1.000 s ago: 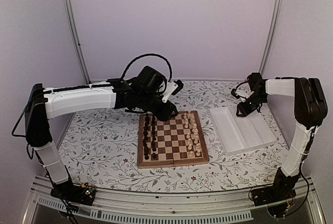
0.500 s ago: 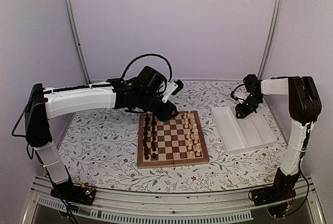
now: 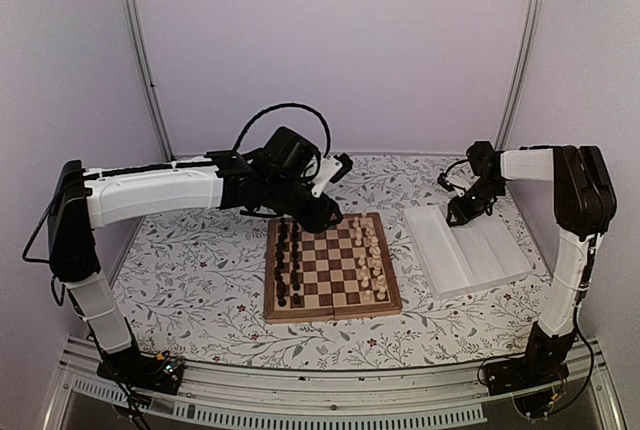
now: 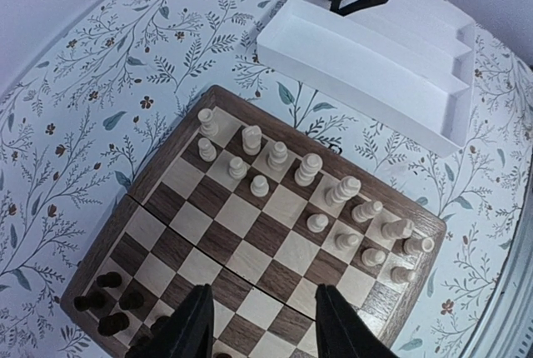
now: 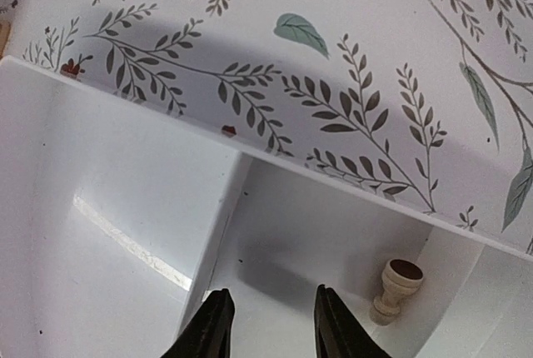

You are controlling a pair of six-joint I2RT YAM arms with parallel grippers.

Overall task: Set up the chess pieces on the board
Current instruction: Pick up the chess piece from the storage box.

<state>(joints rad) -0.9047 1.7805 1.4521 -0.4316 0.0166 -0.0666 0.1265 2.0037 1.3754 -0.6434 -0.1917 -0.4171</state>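
Floral tabletop (image 3: 200, 270), right gripper (image 5: 272, 293) shifted leftward over white tray (image 3: 480, 260), left gripper (image 4: 262, 289) unmoved

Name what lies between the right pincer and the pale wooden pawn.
Right wrist view: only bare white ridged tray floor separates right pincer from pale wooden pawn.

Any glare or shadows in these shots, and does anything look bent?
Right wrist view: a glare streak on the floor of the white ridged plastic tray, shadow beside the tipped pale wooden chess piece. Left wrist view: the floral tablecloth looks bowed at its edges. Top view: soft, even light.
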